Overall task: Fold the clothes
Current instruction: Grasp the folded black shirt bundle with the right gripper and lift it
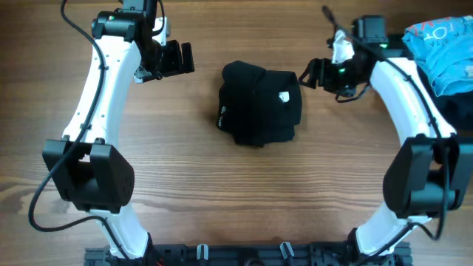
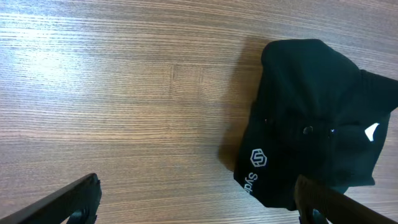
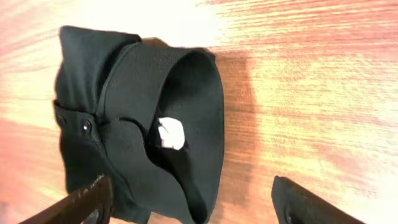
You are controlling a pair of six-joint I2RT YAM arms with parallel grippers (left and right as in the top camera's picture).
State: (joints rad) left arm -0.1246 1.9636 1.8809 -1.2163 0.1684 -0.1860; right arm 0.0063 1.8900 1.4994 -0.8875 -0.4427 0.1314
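Observation:
The clothes, a black T-shirt (image 1: 260,103), lie as a compact folded bundle in the middle of the table, a small white label (image 1: 284,96) on top. My left gripper (image 1: 177,59) hangs open to the bundle's upper left, clear of it. In the left wrist view the shirt (image 2: 317,118) shows a white logo (image 2: 258,160), and the gripper (image 2: 199,205) holds nothing. My right gripper (image 1: 310,74) is open just beside the bundle's upper right corner. From the right wrist the shirt (image 3: 124,124) lies ahead of the gripper (image 3: 193,208), whose left finger (image 3: 81,205) hovers over the fabric without gripping it.
A light-blue garment with pink-and-white lettering (image 1: 443,44) lies at the back right corner, with a dark folded stack (image 1: 460,111) beside it under the right arm. Bare wooden table (image 1: 222,192) surrounds the bundle.

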